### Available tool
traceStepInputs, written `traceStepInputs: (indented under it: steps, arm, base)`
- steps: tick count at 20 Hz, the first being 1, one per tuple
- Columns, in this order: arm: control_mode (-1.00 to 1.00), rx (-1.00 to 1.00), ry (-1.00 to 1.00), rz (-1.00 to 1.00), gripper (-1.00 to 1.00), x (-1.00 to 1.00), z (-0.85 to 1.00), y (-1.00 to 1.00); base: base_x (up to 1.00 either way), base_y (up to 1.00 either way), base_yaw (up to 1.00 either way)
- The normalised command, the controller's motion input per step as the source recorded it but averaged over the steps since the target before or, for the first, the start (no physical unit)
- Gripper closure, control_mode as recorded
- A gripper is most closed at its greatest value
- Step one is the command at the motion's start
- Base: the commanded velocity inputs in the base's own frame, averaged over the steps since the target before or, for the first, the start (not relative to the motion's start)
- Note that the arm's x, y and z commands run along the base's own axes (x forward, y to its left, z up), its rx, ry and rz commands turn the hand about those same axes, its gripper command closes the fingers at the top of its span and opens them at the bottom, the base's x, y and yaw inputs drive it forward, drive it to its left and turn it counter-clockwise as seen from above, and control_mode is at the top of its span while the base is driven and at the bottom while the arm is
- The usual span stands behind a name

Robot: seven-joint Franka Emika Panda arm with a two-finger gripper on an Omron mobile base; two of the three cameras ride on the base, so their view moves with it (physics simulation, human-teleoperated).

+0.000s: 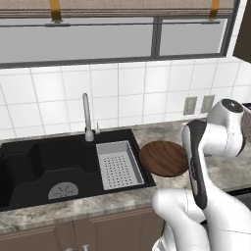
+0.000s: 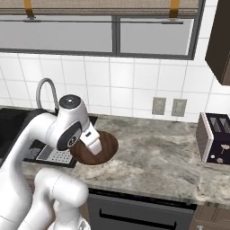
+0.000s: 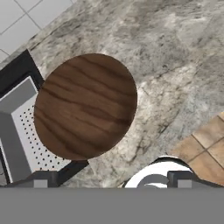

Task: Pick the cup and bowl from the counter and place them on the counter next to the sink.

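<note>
Gripper above counter, jaws spread wide, holding nothing; fingertips at bottom of hand view. Bowl sits on counter just right of sink, its left edge overlapping sink rim beside grey perforated tray. Chrome faucet behind sink. Toaster far right on counter, well apart from bowl. White tiled wall, outlets, window beyond.

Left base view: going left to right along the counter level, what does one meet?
Sink → faucet → grey perforated tray → wooden bowl → robot arm, which hides the counter behind it.
</note>
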Motion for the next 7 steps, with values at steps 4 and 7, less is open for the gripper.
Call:
traceStepInputs:
  steps: [4, 7]
  arm:
    - [-1.00, -0.01, 0.00, 0.09, -1.00, -0.80, 0.41, 0.11]
    - [-1.00, 0.00, 0.00, 0.10, -1.00, -0.88, 0.39, 0.03]
  base:
    - [0.00, 0.00, 0.00]
    - [0.00, 0.00, 0.00]
